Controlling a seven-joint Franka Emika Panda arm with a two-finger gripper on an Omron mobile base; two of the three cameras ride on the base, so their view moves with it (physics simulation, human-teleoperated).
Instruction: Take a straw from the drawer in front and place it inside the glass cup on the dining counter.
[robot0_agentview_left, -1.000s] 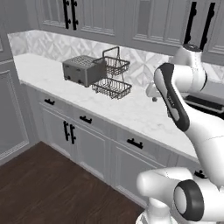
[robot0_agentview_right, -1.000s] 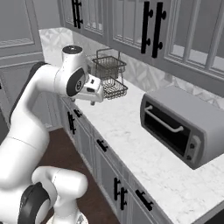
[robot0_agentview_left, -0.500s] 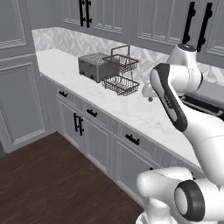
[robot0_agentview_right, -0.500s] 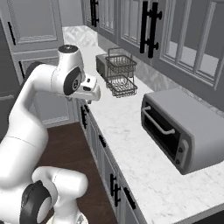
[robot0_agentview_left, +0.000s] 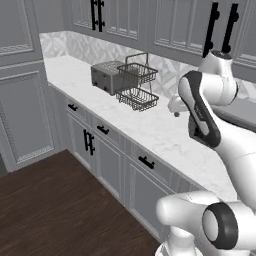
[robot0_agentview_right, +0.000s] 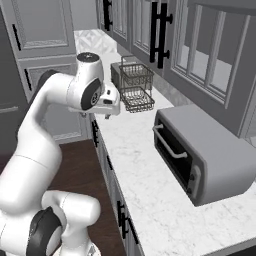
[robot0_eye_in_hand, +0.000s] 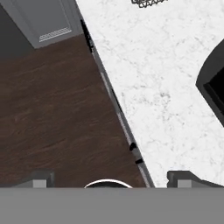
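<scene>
View shift: against the earlier frames the whole scene has slid sideways in both base views; the base is driving along the cabinets, and the things themselves have not moved.
End effector (robot0_eye_in_hand: 109, 177): fingers spread wide apart, holding nothing; it hangs above the worktop's (robot0_agentview_left: 150, 127) front edge, looking down on marble and dark wood floor (robot0_agentview_left: 55, 200).
Drawer (robot0_agentview_left: 152, 166): the row of grey drawers under the worktop, each with a small black bar handle, is all shut; which one holds the straw I cannot tell.
Straw: presumably inside a shut drawer.
Nearby: toaster (robot0_agentview_left: 107, 76), wire rack (robot0_agentview_left: 137, 85), toaster oven (robot0_agentview_right: 200, 155).
Meaning: judging by this, the robot is lining itself up with the drawer; pulling the handle is yet to come, and the task has hardly begun.
</scene>
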